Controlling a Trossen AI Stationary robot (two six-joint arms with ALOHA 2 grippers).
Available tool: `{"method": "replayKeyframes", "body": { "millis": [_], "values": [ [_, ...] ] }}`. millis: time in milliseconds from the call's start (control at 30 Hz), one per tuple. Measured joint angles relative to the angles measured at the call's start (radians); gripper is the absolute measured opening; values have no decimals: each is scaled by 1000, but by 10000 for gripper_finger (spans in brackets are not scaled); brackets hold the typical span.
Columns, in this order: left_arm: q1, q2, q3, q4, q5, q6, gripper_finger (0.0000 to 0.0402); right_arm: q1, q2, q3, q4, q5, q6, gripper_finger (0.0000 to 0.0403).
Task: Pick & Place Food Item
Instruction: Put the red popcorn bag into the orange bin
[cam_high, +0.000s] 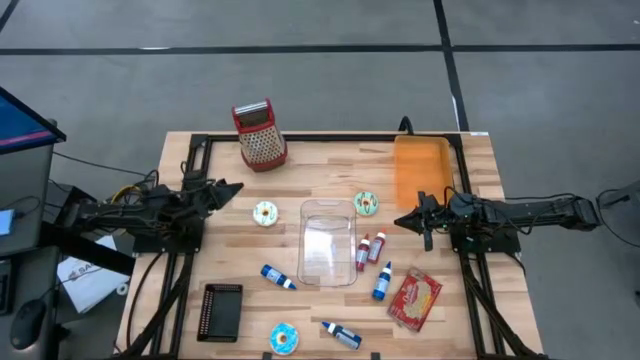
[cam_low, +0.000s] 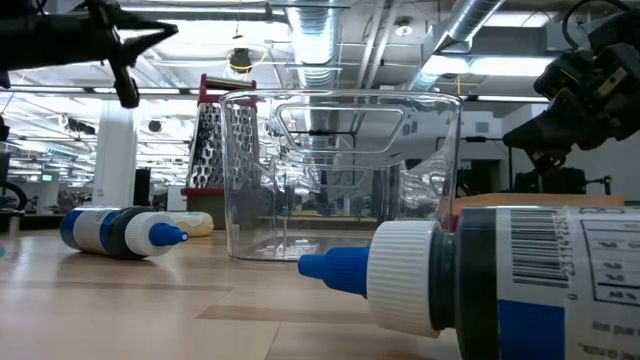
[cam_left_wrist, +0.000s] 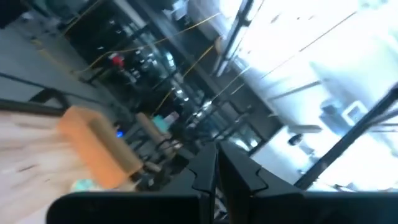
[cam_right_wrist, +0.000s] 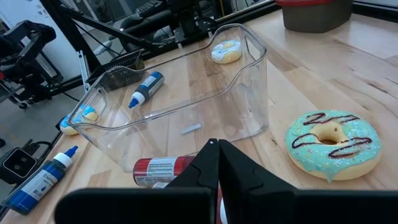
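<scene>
Tabletop doughnut lies near shut right gripper.

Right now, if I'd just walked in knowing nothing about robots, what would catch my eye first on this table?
Probably the clear plastic bin in the middle of the wooden table, with iced doughnuts and small squeeze bottles scattered around it. Next, the red-topped box grater standing at the far edge and the orange tray by the far right corner. Two dark arms wait at either side, the left gripper and right gripper both with jaws shut.
</scene>
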Motion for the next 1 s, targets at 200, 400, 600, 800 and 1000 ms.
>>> {"method": "replayKeyframes", "body": {
  "millis": [200,400,600,800,1000],
  "values": [
    [0,19,0,40,113,-55,14,-6,0,0,19,30,-140,0],
    [-9,75,0,42,148,-125,14,-11,-1,0,225,34,54,0],
    [-46,155,0,59,148,-166,14,-12,-1,0,546,107,150,0],
    [-97,239,0,123,133,-182,14,10,-2,2,818,-13,371,0],
    [-106,303,0,149,128,-171,14,71,30,47,815,-101,566,0]
  ]
}}
